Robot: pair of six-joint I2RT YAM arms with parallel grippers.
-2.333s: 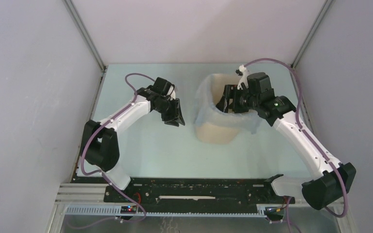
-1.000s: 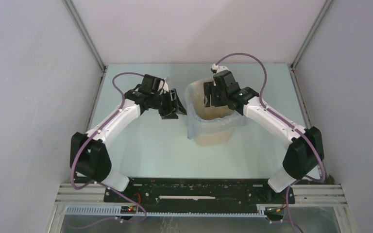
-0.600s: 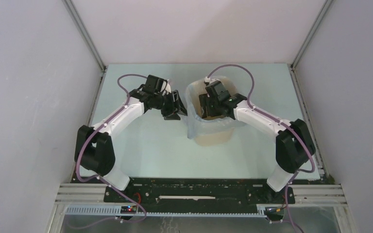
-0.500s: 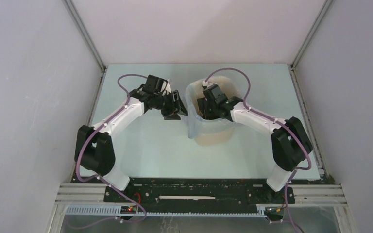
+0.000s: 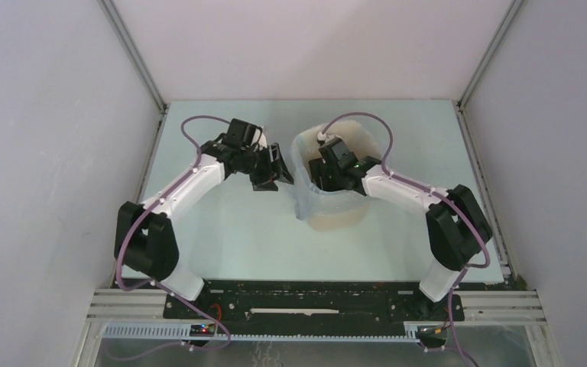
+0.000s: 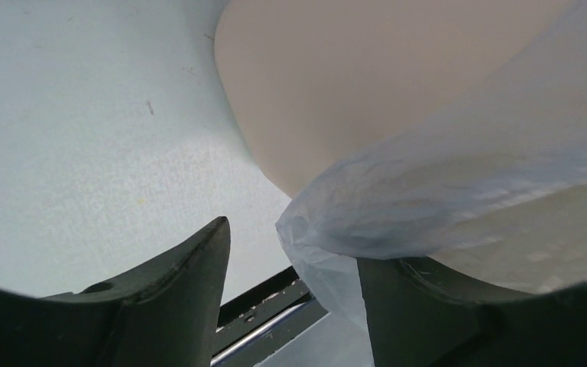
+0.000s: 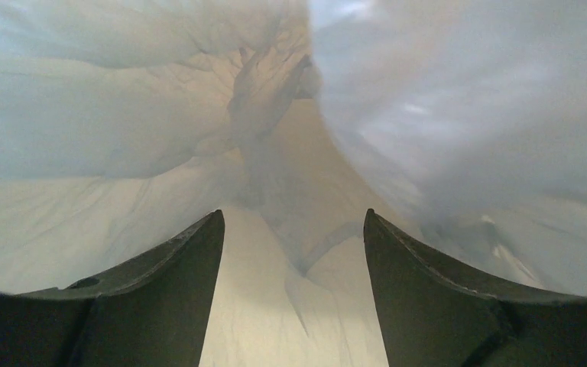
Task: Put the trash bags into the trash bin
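Observation:
The beige trash bin point(image 5: 335, 216) stands upright in the middle of the table. The pale-blue trash bag point(image 5: 303, 200) lines it, its film folded over the rim and hanging down the outer wall. My right gripper point(image 5: 322, 174) is open, reaching down inside the bin's mouth; in the right wrist view its jaws point(image 7: 294, 222) stand apart over bag film point(image 7: 260, 115) lying on the bin's inner wall. My left gripper point(image 5: 275, 172) is open just left of the bin; in the left wrist view a fold of bag point(image 6: 329, 237) hangs between its fingers point(image 6: 191, 283) beside the bin wall point(image 6: 336, 76).
The table point(image 5: 222, 229) is pale green, closed in by grey walls at left, right and back. A black rail point(image 5: 306, 302) with the arm bases runs along the near edge. The right arm's elbow point(image 5: 458, 229) sits right of the bin.
The right gripper has moved from the bin's right rim leftward and down into its mouth. The bag settled lower round the bin. The left gripper moved up close to the bin's left side.

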